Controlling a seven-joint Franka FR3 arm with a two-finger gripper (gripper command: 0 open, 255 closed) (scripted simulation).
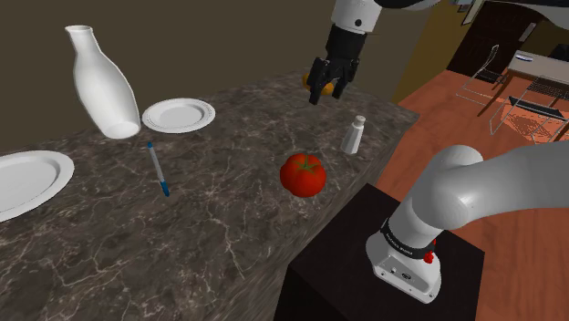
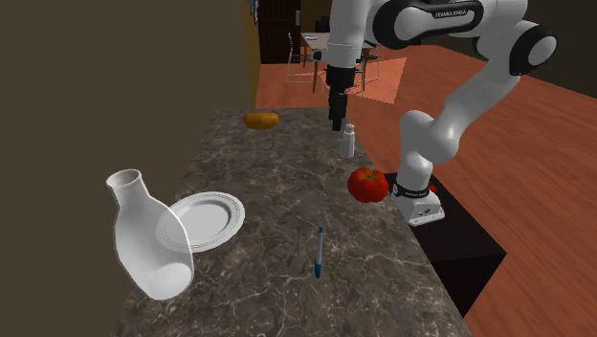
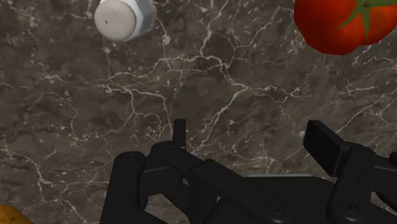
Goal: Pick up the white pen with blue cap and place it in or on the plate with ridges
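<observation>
The open, empty black two-finger tool [image 1: 326, 96] hung well apart from the slim white blue-capped pen [image 1: 157, 170], so reaching over it seemed next.

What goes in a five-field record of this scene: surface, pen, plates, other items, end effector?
surface: dark veined marble countertop
pen: slim white pen with blue cap, lying flat, apart from both plates
plates: small white round plate with ridged rim; second white round plate at the shoulder view's left edge
other items: tall white vase, red tomato, white shaker, orange-brown rounded item
end effector: black two-finger end effector, open, empty, above the countertop near the shaker
</observation>
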